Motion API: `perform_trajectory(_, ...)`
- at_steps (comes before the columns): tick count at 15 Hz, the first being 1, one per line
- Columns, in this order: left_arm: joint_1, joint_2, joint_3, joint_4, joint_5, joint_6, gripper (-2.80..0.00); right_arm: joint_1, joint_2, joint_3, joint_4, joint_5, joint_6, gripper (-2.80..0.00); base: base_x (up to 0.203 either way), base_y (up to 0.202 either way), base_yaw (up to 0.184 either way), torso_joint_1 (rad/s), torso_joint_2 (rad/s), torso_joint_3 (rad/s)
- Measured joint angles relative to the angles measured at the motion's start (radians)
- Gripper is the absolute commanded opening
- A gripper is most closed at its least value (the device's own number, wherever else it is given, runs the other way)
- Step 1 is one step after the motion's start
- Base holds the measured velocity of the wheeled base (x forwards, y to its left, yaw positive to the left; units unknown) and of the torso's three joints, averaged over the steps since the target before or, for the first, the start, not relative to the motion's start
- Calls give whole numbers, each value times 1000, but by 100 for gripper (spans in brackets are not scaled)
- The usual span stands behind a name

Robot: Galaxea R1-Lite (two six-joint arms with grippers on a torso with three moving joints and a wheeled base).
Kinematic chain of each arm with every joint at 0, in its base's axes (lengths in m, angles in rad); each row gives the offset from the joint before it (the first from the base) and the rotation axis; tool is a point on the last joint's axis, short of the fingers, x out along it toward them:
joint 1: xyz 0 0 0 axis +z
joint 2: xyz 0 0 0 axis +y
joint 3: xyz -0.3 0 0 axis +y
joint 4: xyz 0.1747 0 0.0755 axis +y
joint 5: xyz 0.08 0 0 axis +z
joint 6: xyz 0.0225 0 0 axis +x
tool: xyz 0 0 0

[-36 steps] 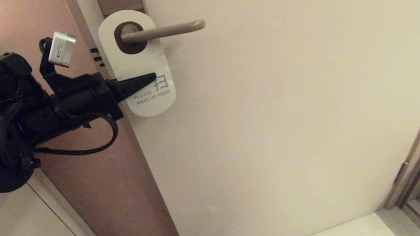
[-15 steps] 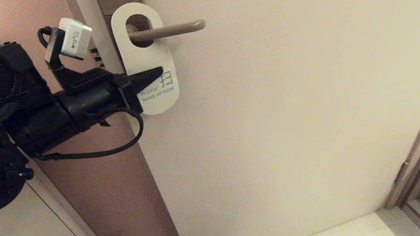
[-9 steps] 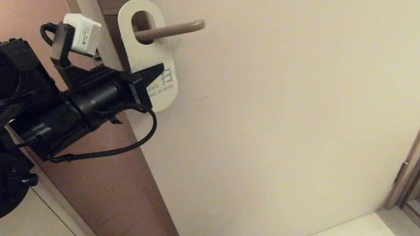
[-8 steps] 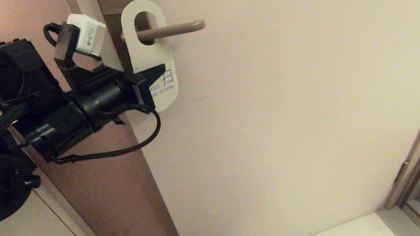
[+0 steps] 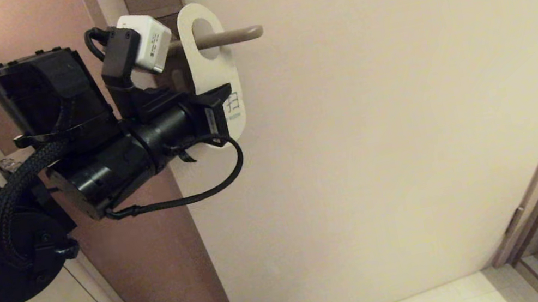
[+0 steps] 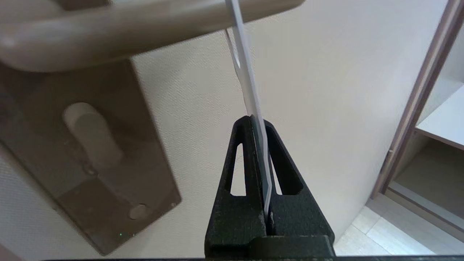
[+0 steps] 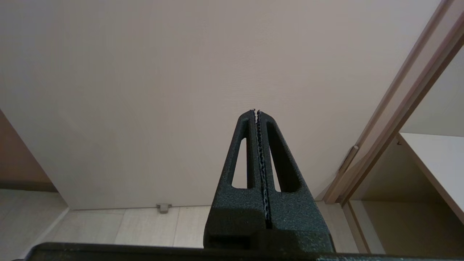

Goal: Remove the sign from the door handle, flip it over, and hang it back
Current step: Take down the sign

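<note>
My left gripper (image 6: 258,121) is pinching the sign (image 5: 211,67) between its closed jaws — in the left wrist view the card (image 6: 250,90) is showing edge-on, running from the black fingers (image 6: 241,159) up to the lever. In the head view I am seeing the left gripper (image 5: 221,94) clamped on the sign's lower half, partly covering the teal lettering on the white face that is turned toward me. The oval hole is sitting around the door handle (image 5: 232,36), roughly midway along the rod, so the card is hanging clear of the brown lock plate (image 6: 90,145) rather than against it. The handle (image 6: 127,25) is lying horizontal, with the small thumb-turn (image 6: 92,136) below it on the plate. The left arm is reaching in from the left, across the door's edge.

My right gripper (image 7: 256,111) is parked low, facing the door (image 7: 163,90) — its jaws are pressed together on nothing, and it is well apart from the sign.
</note>
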Motion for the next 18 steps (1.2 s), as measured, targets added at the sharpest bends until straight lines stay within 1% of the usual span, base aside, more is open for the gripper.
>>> perform_trajectory(5,-46,21,-8,-5,100,0,-280,0,0,0,0,0,0,-280,0,0,0,0,0,0)
perform_trajectory(10,-52,49,-35,-4,153,3,-280,0,0,0,-1,0,0,-280,0,0,0,0,0,0)
perform_trajectory(15,-53,103,-120,-1,221,5,-280,0,0,0,0,0,0,-280,0,0,0,0,0,0)
perform_trajectory(18,-58,131,-148,3,233,7,-280,0,0,0,0,0,0,-280,0,0,0,0,0,0)
